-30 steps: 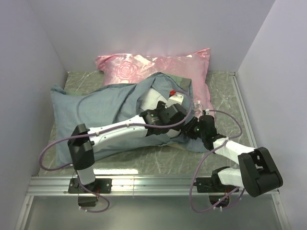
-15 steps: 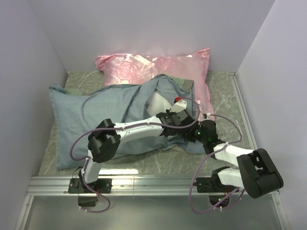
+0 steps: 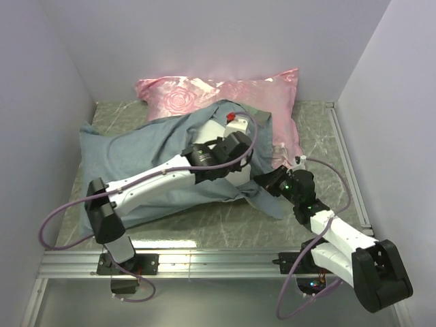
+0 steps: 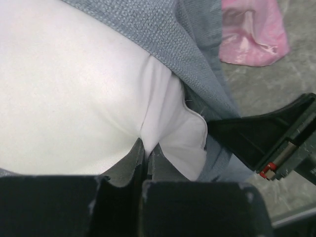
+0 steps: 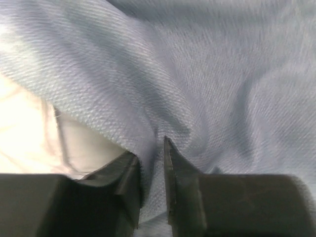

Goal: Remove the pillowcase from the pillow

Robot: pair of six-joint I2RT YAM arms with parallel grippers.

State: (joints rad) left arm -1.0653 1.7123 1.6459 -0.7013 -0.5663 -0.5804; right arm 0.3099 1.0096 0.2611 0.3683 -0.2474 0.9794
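From above, the pillowcase point(image 3: 129, 160), grey-blue face up, sprawls crumpled over the marbled table point(image 3: 317, 139) from 9 o'clock to the centre, and its open end lies against the shiny pink rose-patterned pillow point(image 3: 204, 95) at 12 o'clock. The left arm point(image 3: 157, 180) reaches from its base at 7 o'clock across the cloth to that open end. The right end effector point(image 3: 264, 182), coming in from 5 o'clock, meets the cover's hanging edge just past the centre, towards 4 o'clock. In this view the cloth and the arm hide most of what lies inside the cover. At the left wrist, the pillow point(image 4: 64, 89), plain white and plump, fills the view from 9 to 12 o'clock, bared where the grey weave of the pillowcase has drawn back to 1 o'clock. The left end effector point(image 4: 146, 148) at 6 o'clock has its fingers pressed together on a pinched crease of the white fabric near a pillow corner. A pink corner shows at 2 o'clock over bare table. At the right wrist, grey-blue cloth covers nearly the whole view, and the right end effector at 6 o'clock is clamped on a fold of the pillowcase that runs down between its two dark fingers point(image 5: 126, 170). A pale patch of the pillow shows at 8 o'clock under the cover's lifted edge.
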